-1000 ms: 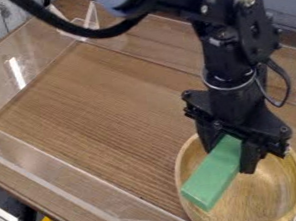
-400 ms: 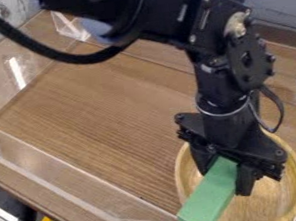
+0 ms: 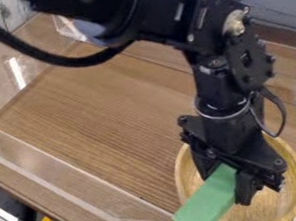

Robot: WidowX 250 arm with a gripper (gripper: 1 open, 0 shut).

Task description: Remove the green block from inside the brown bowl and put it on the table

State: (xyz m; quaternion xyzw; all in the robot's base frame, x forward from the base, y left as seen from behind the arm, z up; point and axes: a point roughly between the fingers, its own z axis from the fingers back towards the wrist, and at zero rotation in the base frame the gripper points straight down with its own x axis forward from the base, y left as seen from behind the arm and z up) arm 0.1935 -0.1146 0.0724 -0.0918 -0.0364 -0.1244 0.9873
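The green block (image 3: pixel 202 207) is a bright green bar, tilted, with its upper end between the black fingers of my gripper (image 3: pixel 235 178). Its lower end reaches down and left past the near rim of the brown bowl (image 3: pixel 293 193). The gripper points almost straight down and is shut on the block, directly over the bowl's left half. The bowl is a light tan, shallow dish at the bottom right corner, partly hidden by the arm and cut off by the frame edge. The wood-grain table (image 3: pixel 96 108) spreads to the left and behind.
Low clear acrylic walls (image 3: pixel 80 196) border the tabletop along the near and left sides. The black arm (image 3: pixel 141 18) reaches in from the top of the view. A bare stretch of table lies left of the bowl.
The gripper and the green block have shifted toward the camera and a little lower in the picture. The block's free end now hangs past the bowl's near rim.
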